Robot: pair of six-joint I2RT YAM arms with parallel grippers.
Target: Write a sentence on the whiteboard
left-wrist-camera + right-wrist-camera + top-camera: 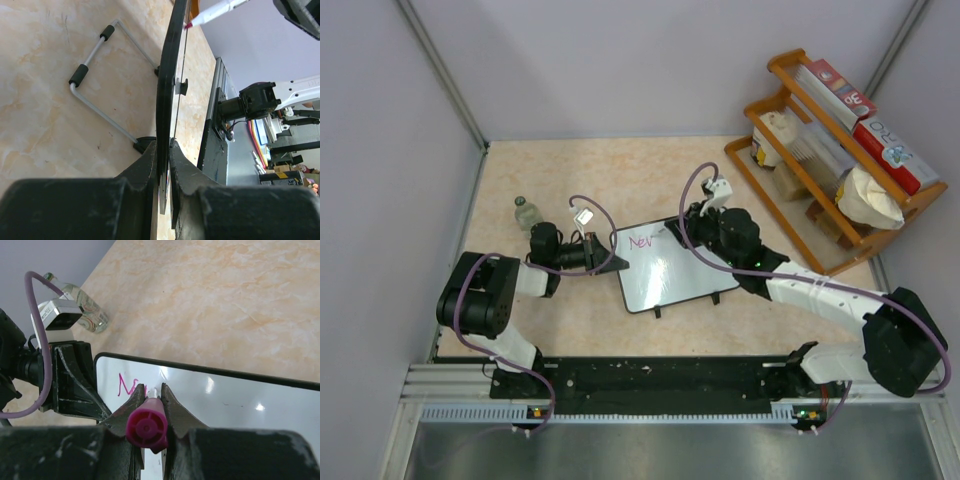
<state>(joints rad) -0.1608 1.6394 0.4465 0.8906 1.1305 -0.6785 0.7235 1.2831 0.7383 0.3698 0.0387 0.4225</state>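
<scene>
The whiteboard (676, 275) stands propped at a slant on the table between the arms, white with a thin black frame. Pink letters of the sentence (641, 241), reading about "Nev", sit at its upper left. My left gripper (606, 256) is shut on the board's left edge; the left wrist view shows the frame (167, 95) edge-on between the jaws of that gripper (170, 150). My right gripper (673, 232) is shut on a pink marker (146, 427), with the tip down on the board (230, 400) just right of the letters (124, 385). The tip also shows in the left wrist view (207, 14).
A small clear bottle (525, 212) stands left of the board, behind the left gripper. A wooden rack (820, 165) with boxes and bags fills the back right. A bent metal wire with black sleeves (95, 75) props up the board from behind.
</scene>
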